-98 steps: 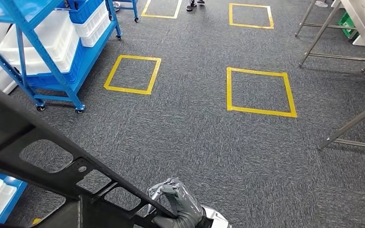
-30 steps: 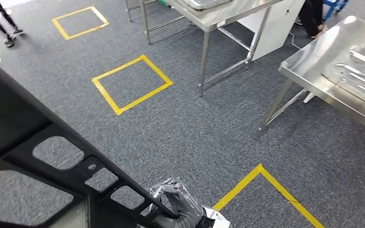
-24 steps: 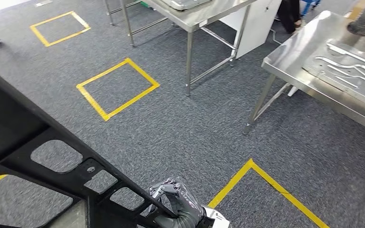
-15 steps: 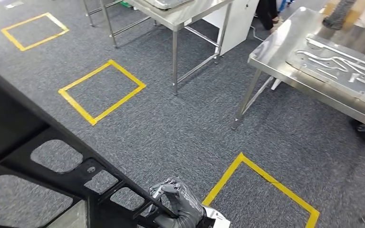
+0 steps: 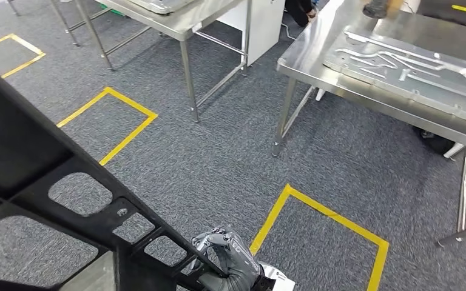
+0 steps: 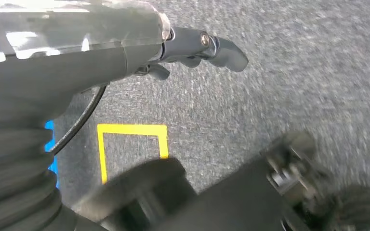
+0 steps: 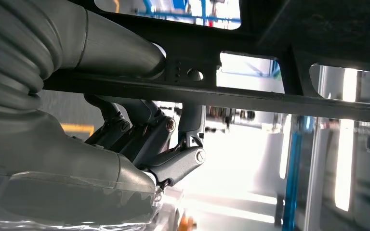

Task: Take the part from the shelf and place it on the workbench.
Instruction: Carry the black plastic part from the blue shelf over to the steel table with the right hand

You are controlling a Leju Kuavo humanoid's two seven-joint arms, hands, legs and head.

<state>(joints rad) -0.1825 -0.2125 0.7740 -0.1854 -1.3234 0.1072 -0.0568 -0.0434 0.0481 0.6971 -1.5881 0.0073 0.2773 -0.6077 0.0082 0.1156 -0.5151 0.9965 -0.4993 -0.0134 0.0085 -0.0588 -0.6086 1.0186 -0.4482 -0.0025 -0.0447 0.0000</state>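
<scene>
We hold the big black part [image 5: 67,200] up off the floor, with our right robot hand [image 5: 230,264] wrapped tight on its thin bar so it cannot slip, our left robot hand [image 6: 192,48] loose with nothing in it, and the shiny desk [image 5: 315,57] well ahead of the part.

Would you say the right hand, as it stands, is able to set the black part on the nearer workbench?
Probably not yet. The right hand grips the black part low by the body, and open carpet lies between it and the workbench.
</scene>
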